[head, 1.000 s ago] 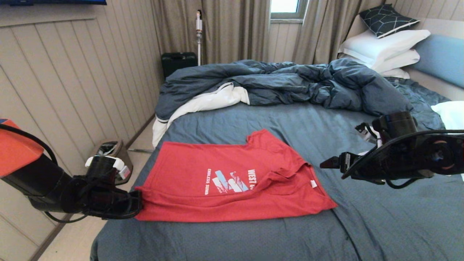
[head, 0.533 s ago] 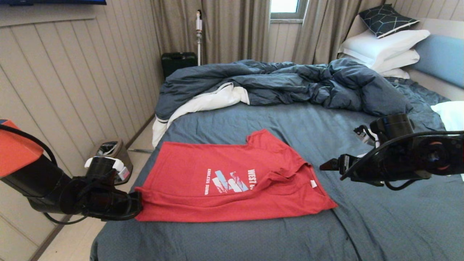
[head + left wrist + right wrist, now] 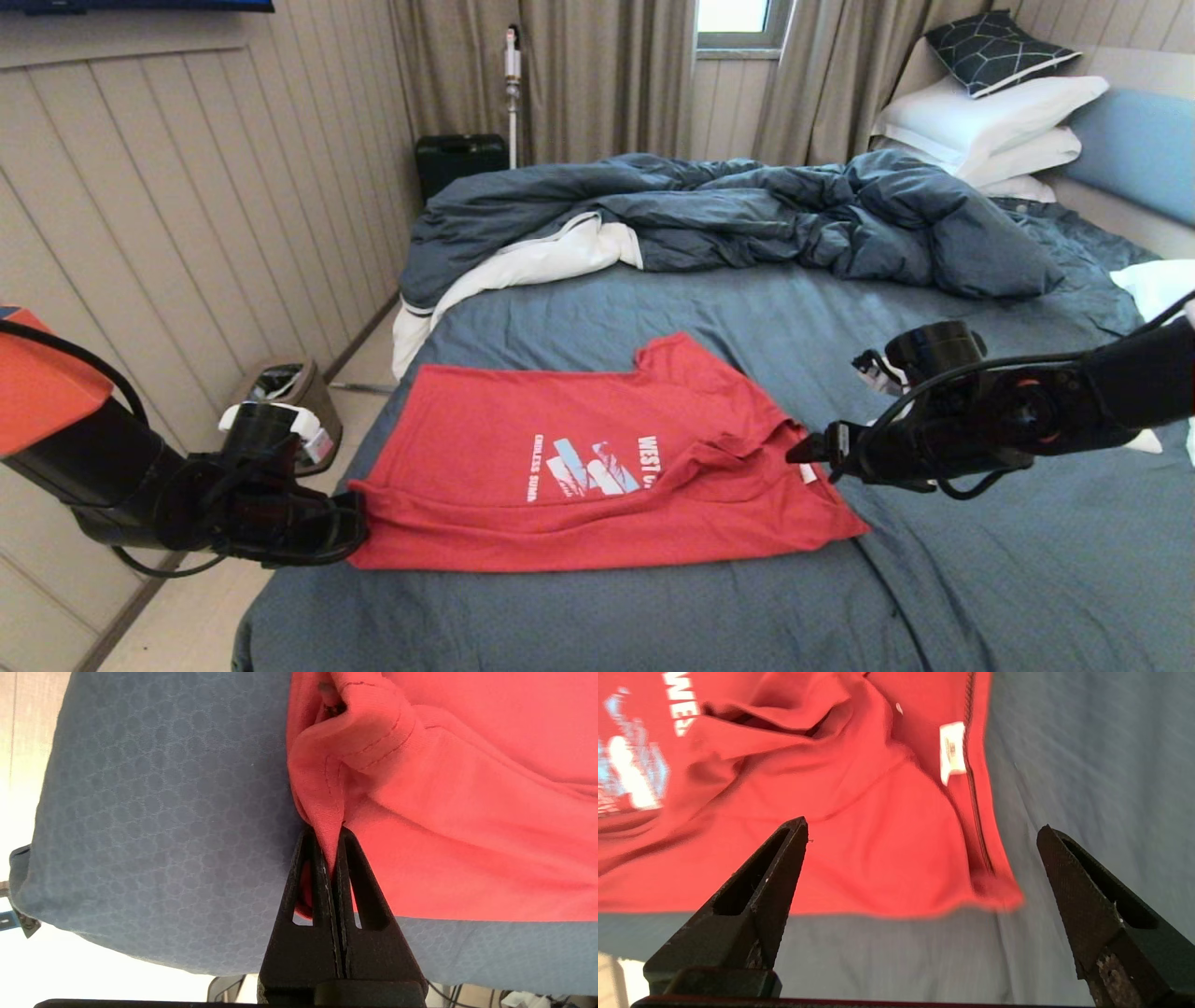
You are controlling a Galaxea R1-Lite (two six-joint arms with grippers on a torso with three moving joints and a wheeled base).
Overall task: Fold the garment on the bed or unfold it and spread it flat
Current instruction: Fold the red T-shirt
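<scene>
Bed (image 3: pixel 653 308) bearing garment (image 3: pixel 579 467); left tool (image 3: pixel 332 844) pinching hem; right tool (image 3: pixel 920 858) wide above collar

The left arm reaches in low from nine o'clock, its black wrist nearly level; the left gripper (image 3: pixel 330 833) has both fingers pressed together on a fold of the garment (image 3: pixel 597 467) at the shirt's near-left corner; red cloth sits pinched between the fingertips. The right arm stretches in from three o'clock, forearm roughly horizontal and pointing toward nine; the right gripper (image 3: pixel 922 830) hangs over the shirt's collar end, its fingers (image 3: pixel 784 849) spread wide apart with nothing between them.
</scene>
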